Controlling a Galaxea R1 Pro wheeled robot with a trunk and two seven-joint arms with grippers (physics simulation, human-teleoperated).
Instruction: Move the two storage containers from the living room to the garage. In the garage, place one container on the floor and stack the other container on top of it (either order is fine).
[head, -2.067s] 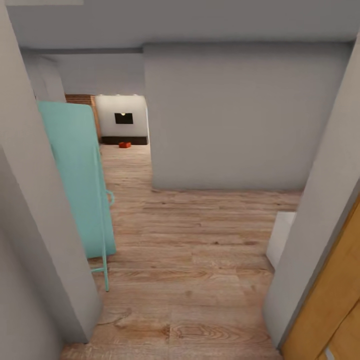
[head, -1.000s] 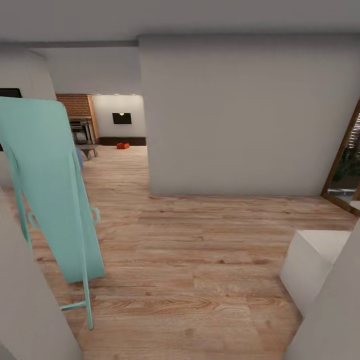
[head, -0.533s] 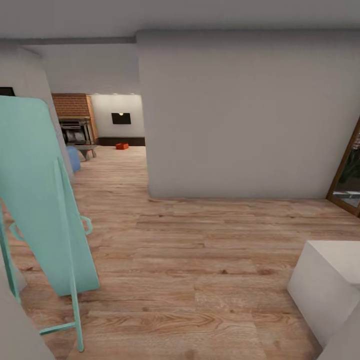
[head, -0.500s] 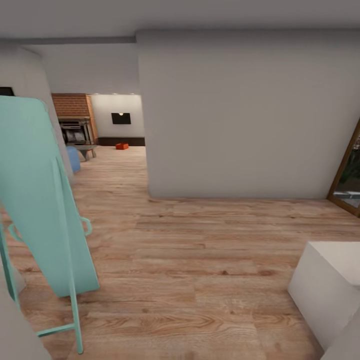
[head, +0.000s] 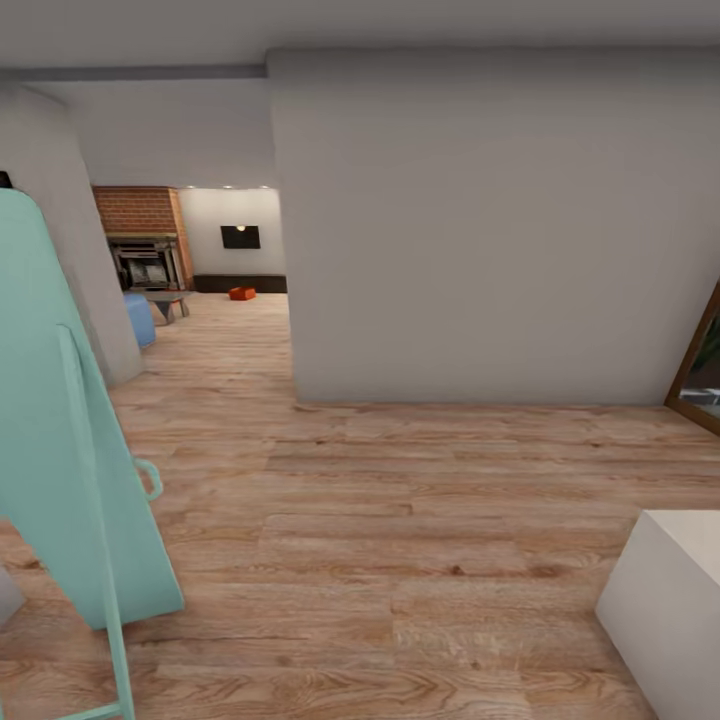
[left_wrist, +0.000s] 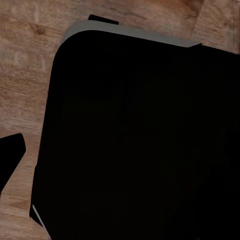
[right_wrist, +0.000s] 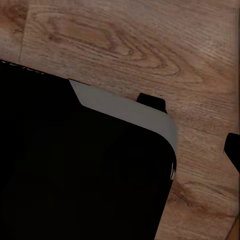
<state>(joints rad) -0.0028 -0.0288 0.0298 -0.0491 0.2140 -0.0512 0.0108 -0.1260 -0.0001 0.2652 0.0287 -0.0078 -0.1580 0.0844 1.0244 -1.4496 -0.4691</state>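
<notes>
Right pincer (right_wrist: 191, 125) over grainy wood planks (right_wrist: 125, 35)

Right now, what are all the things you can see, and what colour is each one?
storage container: one in view, orange-red, far off on the wood floor by the far wall of the living room
fireplace: one, brick with a dark opening, at the far left
dark rectangle: one, black, on the far pale wall
blue seat: one, partly hidden behind the left wall
standing board: one, mint green, propped on its rear stand at the near left
white block: one, near right corner
wood-framed glass door: one, brown, right edge
grey wall: one, straight ahead
wood floor: light brown planks
robot body: black with a pale edge, seen from the left wrist view
</notes>
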